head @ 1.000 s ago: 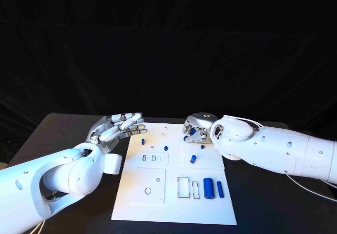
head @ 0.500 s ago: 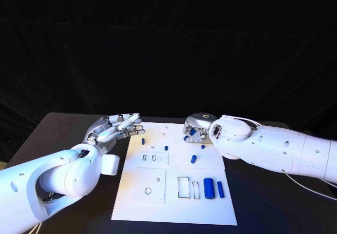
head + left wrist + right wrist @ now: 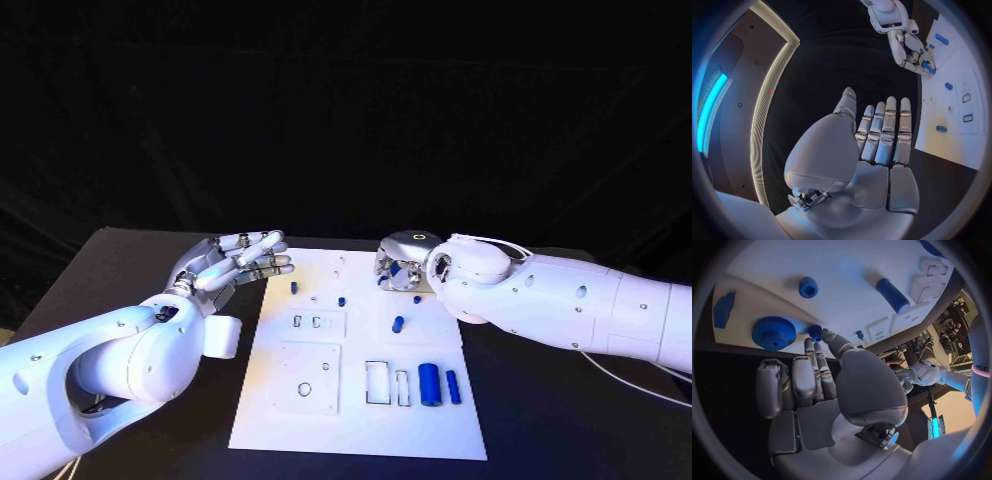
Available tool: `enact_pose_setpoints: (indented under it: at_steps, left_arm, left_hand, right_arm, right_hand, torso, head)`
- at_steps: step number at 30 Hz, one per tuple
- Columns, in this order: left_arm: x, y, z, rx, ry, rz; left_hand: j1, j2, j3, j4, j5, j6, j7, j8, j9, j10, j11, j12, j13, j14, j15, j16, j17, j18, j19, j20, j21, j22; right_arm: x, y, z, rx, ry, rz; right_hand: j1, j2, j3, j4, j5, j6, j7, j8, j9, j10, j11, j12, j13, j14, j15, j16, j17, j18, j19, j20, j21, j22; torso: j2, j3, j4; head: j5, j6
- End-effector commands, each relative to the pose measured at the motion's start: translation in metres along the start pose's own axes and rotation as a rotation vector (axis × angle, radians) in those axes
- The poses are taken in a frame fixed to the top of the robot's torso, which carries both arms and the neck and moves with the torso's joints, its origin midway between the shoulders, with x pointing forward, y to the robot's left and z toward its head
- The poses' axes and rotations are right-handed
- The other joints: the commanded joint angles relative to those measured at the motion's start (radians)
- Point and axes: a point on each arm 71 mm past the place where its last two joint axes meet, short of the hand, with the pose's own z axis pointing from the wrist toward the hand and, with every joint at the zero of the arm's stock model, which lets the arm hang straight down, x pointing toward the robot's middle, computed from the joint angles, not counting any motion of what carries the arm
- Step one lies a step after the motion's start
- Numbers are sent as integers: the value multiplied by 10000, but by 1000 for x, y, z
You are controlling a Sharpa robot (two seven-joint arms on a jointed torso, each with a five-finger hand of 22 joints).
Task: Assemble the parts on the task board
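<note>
Right hand (image 3: 826, 337) pinching small peg (image 3: 815, 331) by gear (image 3: 774, 332).
Left hand (image 3: 238, 262) open (idle); thin grip, peg may slip onto board (image 3: 361, 420).

My head view is lit from above and in front: the task board (image 3: 361, 390) glares white against a black table (image 3: 130, 260) and a backdrop lost in darkness, and my arms cast only soft shadows. My wrist views bend every straight edge toward the circle's rim. A cyan light strip (image 3: 709, 110) glows in the left one, and my right hand (image 3: 817, 385) sits slightly soft and blue-tinted.
</note>
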Motion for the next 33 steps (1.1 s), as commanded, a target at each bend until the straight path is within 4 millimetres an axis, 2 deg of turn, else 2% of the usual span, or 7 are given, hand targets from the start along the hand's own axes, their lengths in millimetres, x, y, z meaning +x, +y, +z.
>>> enact_pose_setpoints:
  at_steps: [1,13,19,22,26,33]
  left_arm:
    - [3,-1,0,3,247,-91]
    - [1,-2,0,-47,231,-78]
    - [0,-2,0,-74,216,-71]
    - [0,-2,0,-90,211,-68]
    - [0,-2,0,-109,221,-72]
    - [1,-1,0,-134,255,-86]
  left_hand:
    - [15,49,-2,-70,-1,58,-4,-55,-16,66,18,-16,-16,66,-16,-36,7,148,66,-32,61,-9]
    - [13,54,-5,-72,-1,57,-3,-61,-17,65,18,-23,-16,69,-16,-42,7,147,73,-35,63,-10]
    - [7,57,-14,-76,-1,47,2,-77,-19,54,23,-41,-18,74,-14,-54,7,146,83,-39,66,-13]
    - [7,57,-14,-76,-1,47,2,-77,-19,54,23,-41,-18,74,-14,-54,7,146,83,-39,66,-13]
    - [5,63,-16,-77,-1,44,4,-84,-19,50,25,-50,-18,77,-13,-60,7,145,88,-41,66,-14]
    - [22,92,-10,-93,0,43,8,-101,-19,46,28,-71,-18,92,-13,-73,9,144,102,-48,69,-19]
  right_arm:
    - [3,-1,0,9,322,-110]
    - [4,-5,-1,166,500,-165]
    - [4,-5,-1,151,455,-162]
    - [2,-4,-1,90,136,-54]
    - [-4,-1,-2,-36,-555,201]
    - [-13,2,-2,-69,-1422,322]
  right_hand:
    - [107,-28,99,13,33,94,18,44,15,98,9,35,5,285,28,76,23,-164,65,-16,65,93]
    - [153,-60,306,38,5,171,15,55,34,179,-4,24,-9,269,25,176,91,-192,126,-20,167,267]
    - [164,-109,399,48,1,204,11,57,43,207,-6,12,-18,254,25,198,80,-204,150,-20,210,340]
    - [272,-48,577,36,19,405,-59,147,97,424,-69,87,8,256,-25,272,145,-240,247,-41,326,545]
    - [602,99,912,-99,-71,806,-190,337,241,941,-238,257,103,247,-158,331,154,-347,530,-146,630,1087]
    - [811,89,1110,-246,-45,922,-207,384,331,1179,-299,292,177,229,-212,352,140,-396,645,-221,766,1327]
  torso:
    - [13,-12,14]
    - [26,-27,79]
    - [31,-38,89]
    - [33,-40,94]
    - [30,-47,113]
    - [32,-61,140]
  head:
    - [-6,-34]
    - [-48,-79]
    - [-80,-81]
    - [-88,-76]
    - [-96,-53]
    - [-110,16]
